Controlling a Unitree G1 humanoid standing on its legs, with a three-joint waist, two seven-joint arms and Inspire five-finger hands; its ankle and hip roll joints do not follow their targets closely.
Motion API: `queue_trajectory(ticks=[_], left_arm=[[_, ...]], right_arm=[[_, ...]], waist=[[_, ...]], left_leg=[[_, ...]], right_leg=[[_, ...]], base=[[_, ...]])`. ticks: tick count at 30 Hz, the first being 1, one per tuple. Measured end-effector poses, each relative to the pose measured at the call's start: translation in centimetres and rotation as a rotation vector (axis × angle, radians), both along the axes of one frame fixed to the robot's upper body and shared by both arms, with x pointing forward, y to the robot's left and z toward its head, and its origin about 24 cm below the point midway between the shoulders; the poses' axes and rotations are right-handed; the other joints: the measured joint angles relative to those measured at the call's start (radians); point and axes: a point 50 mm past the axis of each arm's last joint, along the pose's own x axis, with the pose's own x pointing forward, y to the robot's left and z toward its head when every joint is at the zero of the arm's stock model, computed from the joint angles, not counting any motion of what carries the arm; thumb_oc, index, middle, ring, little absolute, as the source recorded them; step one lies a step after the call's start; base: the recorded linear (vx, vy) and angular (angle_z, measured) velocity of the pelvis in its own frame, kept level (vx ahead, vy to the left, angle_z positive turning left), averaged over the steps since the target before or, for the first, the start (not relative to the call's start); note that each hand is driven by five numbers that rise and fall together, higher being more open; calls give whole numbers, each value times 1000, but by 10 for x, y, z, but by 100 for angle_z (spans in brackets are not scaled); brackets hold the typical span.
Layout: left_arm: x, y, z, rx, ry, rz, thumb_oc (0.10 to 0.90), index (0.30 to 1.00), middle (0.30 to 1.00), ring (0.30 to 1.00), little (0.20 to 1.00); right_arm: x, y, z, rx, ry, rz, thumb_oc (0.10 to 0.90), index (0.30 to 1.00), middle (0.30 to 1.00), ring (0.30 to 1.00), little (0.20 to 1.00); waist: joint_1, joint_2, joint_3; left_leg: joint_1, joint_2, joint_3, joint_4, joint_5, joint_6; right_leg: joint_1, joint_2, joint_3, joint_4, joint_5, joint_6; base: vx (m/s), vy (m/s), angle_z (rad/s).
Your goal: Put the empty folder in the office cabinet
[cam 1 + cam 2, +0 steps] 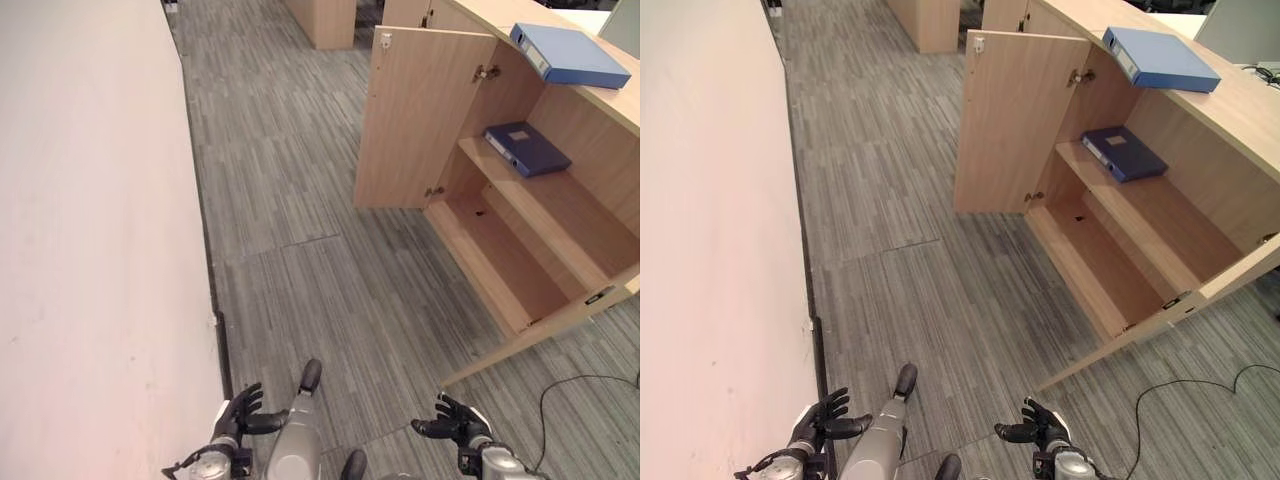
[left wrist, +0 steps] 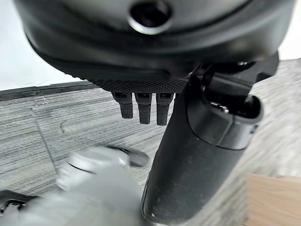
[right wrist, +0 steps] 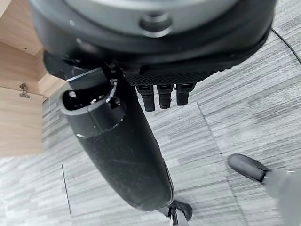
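Folder (image 1: 570, 55) flat on cabinet (image 1: 470, 130) top, long axis slanting away rightward. Second folder (image 1: 527, 148) flat on shelf. Left hand (image 1: 238, 412) and right hand (image 1: 455, 420) low, fingers relaxed, empty.

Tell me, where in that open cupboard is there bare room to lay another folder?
The upper shelf is bare on its near stretch; only its far end is taken, by a dark blue folder. The bottom shelf is bare end to end. On the cabinet top lies a lighter blue folder.

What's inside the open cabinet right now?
A dark blue folder lies flat on the upper shelf of the cabinet; the lower shelf looks bare. The open door leaves the far end in view. A lighter blue folder lies on top.
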Motion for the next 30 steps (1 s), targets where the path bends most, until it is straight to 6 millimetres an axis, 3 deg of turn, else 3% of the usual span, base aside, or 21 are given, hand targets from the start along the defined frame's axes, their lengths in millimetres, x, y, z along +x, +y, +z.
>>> queue_trajectory(ticks=[3,4,6,7,8,9,10,13,15,16,17,19,20,21,23,24,25,27,28,29,30], left_arm=[[-5,11,0,23,18,23,800,900,900,900,900],[-13,19,-1,35,35,53,800,900,900,900,900],[-23,29,-2,58,67,71,800,900,900,900,900],[-24,37,1,78,75,80,800,900,900,900,900],[-24,40,2,85,74,79,800,900,900,900,900],[-19,41,3,85,65,85,800,900,900,900,900],[-10,40,5,79,48,90,800,900,900,900,900],[0,44,13,102,-16,68,800,900,900,900,900],[2,47,15,110,-16,66,800,900,900,900,900],[4,50,19,125,-27,43,800,900,900,900,900],[4,50,19,129,-28,40,800,900,900,900,900],[-5,53,17,133,1,49,800,900,900,900,900],[-8,52,15,132,10,49,800,900,900,900,900],[-17,52,12,131,32,47,800,900,900,900,900],[-18,50,11,125,34,45,800,900,900,900,900],[-19,48,10,125,42,32,800,900,900,900,900],[-21,47,10,131,50,15,800,900,900,900,900],[-31,43,5,125,84,-6,800,900,900,900,900],[-37,42,3,115,99,-9,800,900,900,900,900],[-55,45,-1,119,151,-4,800,900,900,900,900],[-58,42,-4,112,177,-32,800,900,900,900,900]], right_arm=[[-4,4,-3,13,9,-2,800,900,900,900,900],[-4,12,-5,32,21,-1,800,900,900,900,900],[-8,21,-7,57,22,1,800,900,900,900,900],[-12,30,-11,79,42,4,800,900,900,900,900],[-14,34,-13,89,49,3,800,900,900,900,900],[-10,38,-12,97,43,6,800,900,900,900,900],[-9,40,-12,105,39,8,800,900,900,900,900],[-4,55,-12,137,34,23,800,900,900,900,900],[5,61,-8,149,7,46,800,900,900,900,900],[15,67,-3,162,-22,66,800,900,900,900,900],[14,68,-4,165,-19,70,800,900,900,900,900],[20,76,-2,186,-26,78,800,900,900,900,900],[18,77,-2,186,-24,83,800,900,900,900,900],[20,77,-1,187,-34,90,800,900,900,900,900],[18,75,-1,184,-34,81,800,900,900,900,900],[12,71,-4,177,-16,67,800,900,900,900,900],[7,67,-7,177,-4,48,800,900,900,900,900],[-6,56,-12,155,31,15,800,900,900,900,900],[-14,50,-16,138,63,-1,800,900,900,900,900],[-22,44,-19,120,93,-20,800,900,900,900,900],[-32,35,-21,105,116,-50,800,900,900,900,900]], waist=[[2,-12,3],[35,-25,-5],[53,-53,-18],[60,-108,-20],[64,-130,-20],[66,-151,-20],[63,-154,-21],[64,-162,-40],[64,-167,-47],[69,-171,-54],[67,-168,-56],[70,-125,-50],[67,-114,-56],[50,-86,-58],[40,-81,-62],[18,-80,-62],[14,-81,-62],[9,-73,-64],[13,-68,-73],[8,-72,-86],[-6,-48,-94]], left_leg=[[-25,-12,-12,38,-4,8],[-18,4,-37,42,-10,30],[-19,5,-55,75,2,38],[-21,-45,-46,139,82,54],[-30,-68,-33,175,86,63],[-37,-101,-14,235,65,113],[-24,-121,-1,269,23,137],[41,-125,22,256,-35,173],[62,-134,33,254,-60,200],[94,-140,48,240,-89,233],[109,-143,49,241,-94,240],[198,-132,62,220,-131,285],[212,-126,60,222,-135,293],[244,-120,51,215,-139,303],[262,-130,54,207,-150,304],[287,-150,59,190,-141,278],[308,-165,63,171,-141,277],[351,-201,90,144,-147,267],[374,-211,127,117,-172,224],[342,-215,210,186,-200,170],[370,-224,224,183,-205,275]], right_leg=[[51,10,31,19,-67,27],[42,0,83,69,-115,35],[63,-16,119,76,-143,62],[68,-60,136,92,-169,116],[73,-79,136,98,-174,134],[87,-112,129,122,-158,162],[86,-141,118,173,-132,198],[5,-187,104,398,-41,311],[-34,-205,102,469,37,358],[-111,-258,40,623,170,398],[-122,-270,29,662,170,402],[-153,-330,-102,815,211,403],[-170,-312,-98,826,201,413],[-229,-279,-102,849,141,418],[-304,-260,-110,825,94,418],[-349,-272,-163,732,57,399],[-358,-282,-196,660,35,394],[-386,-309,-253,485,40,353],[-392,-312,-308,338,67,308],[-394,-316,-336,137,129,301],[-400,-310,-337,104,156,287]], base=[[453,333,-29],[273,213,-78],[349,289,-80],[433,383,-44],[448,432,-36],[430,460,-11],[478,605,-6],[321,425,-14],[451,475,-21],[456,444,-17],[341,302,-25],[317,315,-30],[388,348,-26],[179,120,-8],[232,101,5],[274,75,12],[417,58,6],[393,-14,-23],[235,-71,-72],[240,-74,-72],[419,-91,-67]])
